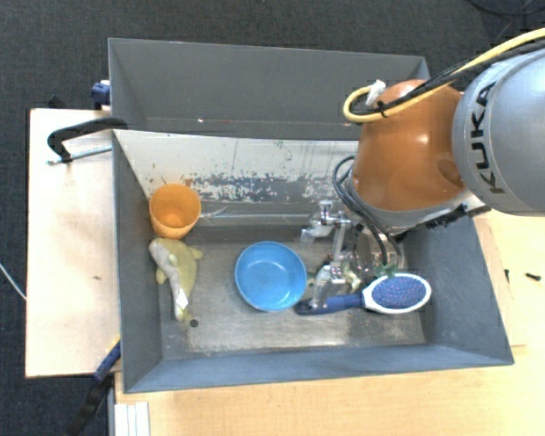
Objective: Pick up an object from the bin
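My gripper [326,251] is low over the right half of the bin floor, its two metal fingers spread open, and I see only bare floor between them. One fingertip [320,222] stands near the back wall. The other sits just over the dark blue handle of a hairbrush [396,293] with a white-rimmed blue head, which lies along the front right of the floor. A round blue bowl [270,277] rests upright just left of the gripper, close to the handle's end.
An orange cup [173,209] stands at the back left corner. A pale yellow-green soft toy [175,275] lies stretched along the left wall below it. The arm's orange cover hangs over the bin's back right.
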Available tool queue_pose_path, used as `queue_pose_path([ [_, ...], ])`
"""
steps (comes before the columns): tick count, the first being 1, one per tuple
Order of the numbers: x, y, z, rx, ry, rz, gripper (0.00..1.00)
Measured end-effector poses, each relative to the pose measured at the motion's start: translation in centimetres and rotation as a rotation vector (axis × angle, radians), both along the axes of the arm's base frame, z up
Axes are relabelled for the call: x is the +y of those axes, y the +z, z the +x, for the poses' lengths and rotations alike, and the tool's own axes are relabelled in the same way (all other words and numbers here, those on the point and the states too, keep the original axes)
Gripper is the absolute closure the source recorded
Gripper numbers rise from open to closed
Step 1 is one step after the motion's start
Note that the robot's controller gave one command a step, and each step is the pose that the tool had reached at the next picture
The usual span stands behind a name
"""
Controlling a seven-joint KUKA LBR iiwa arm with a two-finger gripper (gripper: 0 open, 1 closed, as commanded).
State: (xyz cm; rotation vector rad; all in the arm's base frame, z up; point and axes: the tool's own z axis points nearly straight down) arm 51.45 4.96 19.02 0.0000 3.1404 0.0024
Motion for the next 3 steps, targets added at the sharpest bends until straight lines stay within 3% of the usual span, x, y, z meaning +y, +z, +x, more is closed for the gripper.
queue_pose_path([
  [1,0.1,-11.5,0.9,-0.001,0.023,0.001,0.0],
  [2,0.0,-10.6,1.4,-0.016,0.022,0.001,1.0],
  [3,0.8,3.0,1.6,-0.013,0.076,0.0,1.0],
])
